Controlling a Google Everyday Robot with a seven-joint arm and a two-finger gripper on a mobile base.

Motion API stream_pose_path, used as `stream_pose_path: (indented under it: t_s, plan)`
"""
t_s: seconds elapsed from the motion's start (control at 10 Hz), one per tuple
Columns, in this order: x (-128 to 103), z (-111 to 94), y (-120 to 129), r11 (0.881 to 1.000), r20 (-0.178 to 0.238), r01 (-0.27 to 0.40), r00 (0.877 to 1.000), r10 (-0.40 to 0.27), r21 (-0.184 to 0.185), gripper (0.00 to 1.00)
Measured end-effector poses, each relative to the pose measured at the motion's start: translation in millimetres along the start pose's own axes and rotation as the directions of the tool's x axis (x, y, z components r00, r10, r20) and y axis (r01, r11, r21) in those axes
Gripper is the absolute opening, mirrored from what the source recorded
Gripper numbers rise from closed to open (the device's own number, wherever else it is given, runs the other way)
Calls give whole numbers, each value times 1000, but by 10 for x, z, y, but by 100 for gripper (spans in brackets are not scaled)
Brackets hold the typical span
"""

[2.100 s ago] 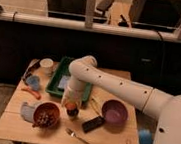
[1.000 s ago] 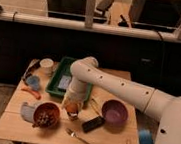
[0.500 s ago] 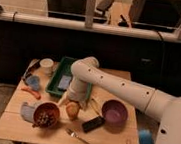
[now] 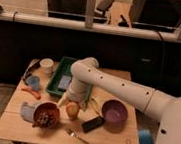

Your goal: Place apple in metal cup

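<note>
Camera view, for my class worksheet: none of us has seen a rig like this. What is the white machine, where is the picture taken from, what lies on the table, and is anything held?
The white machine is a mobile robot with one arm. The single camera looks down on a wooden table; where it is mounted is not known. The arm ends in a gripper, which hangs right over the apple. Whether it holds the apple cannot be told. Also on the table are a green tray, a white paper cup, a purple bowl, a brown bowl, a fork and a black object. I cannot make out the metal cup.
</note>
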Motion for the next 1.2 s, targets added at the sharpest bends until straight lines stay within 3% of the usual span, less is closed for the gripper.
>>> stream_pose_path:
  t_s: [0.5, 1.2]
  plan:
    - [-9, -42, -12, 999, -16, 9, 1000, -8, 50, 80]
    - [-11, -39, -14, 999, -16, 10, 1000, -9, 51, 80]
